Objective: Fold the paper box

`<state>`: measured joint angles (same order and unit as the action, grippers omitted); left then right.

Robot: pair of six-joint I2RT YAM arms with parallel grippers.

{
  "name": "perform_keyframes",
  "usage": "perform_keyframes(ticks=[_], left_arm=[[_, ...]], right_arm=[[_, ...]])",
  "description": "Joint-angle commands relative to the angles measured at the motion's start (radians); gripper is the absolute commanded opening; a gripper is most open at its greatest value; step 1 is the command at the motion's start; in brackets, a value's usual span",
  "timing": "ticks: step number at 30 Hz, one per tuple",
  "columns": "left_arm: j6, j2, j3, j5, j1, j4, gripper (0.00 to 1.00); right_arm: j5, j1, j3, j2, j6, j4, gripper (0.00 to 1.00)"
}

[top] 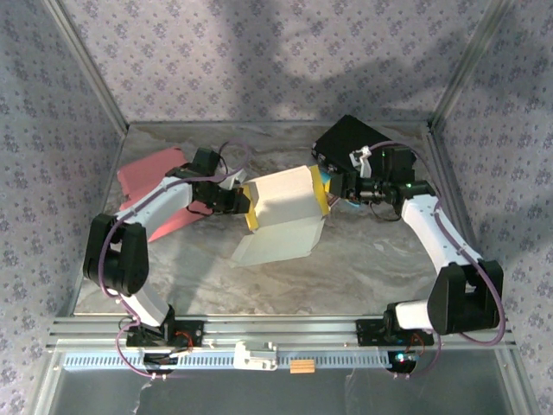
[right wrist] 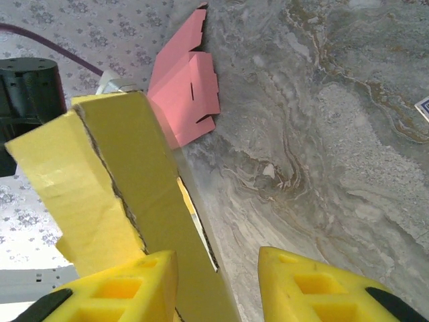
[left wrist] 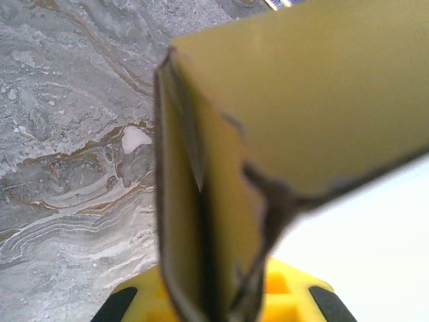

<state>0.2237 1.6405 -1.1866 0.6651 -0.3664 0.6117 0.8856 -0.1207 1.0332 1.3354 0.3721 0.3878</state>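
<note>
The white-and-yellow paper box (top: pixel 285 203) is partly formed near the middle of the grey marbled table (top: pixel 389 268): walls raised, one flap left flat. One wall is clamped by the left gripper (top: pixel 242 201). The opposite wall has the half-open right gripper (right wrist: pixel 218 282) just outside it.

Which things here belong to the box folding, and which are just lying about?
In the job:
- paper box, mid-table between the two arms
- left gripper, shut on the box's wall

Lying about:
- pink flat cardboard, back left
- black box, back right, behind the right arm
</note>
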Motion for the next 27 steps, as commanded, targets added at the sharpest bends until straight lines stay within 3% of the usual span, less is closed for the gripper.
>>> perform_keyframes(ticks=[1,7,16,27], left_arm=[[-0.028,0.009,-0.032,0.023,0.004,0.028,0.00],[-0.028,0.009,-0.037,0.022,0.002,0.031,0.00],[-0.036,-0.006,-0.032,0.019,0.000,0.039,0.00],[-0.021,-0.003,-0.023,0.077,0.003,0.017,0.00]], right_arm=[[0.003,-0.005,0.014,-0.044,-0.010,-0.009,0.39],[0.031,-0.016,0.026,-0.023,-0.008,-0.017,0.43],[-0.035,0.013,0.013,-0.041,-0.062,0.037,0.43],[0.154,0.052,0.004,-0.001,0.004,-0.035,0.43]])
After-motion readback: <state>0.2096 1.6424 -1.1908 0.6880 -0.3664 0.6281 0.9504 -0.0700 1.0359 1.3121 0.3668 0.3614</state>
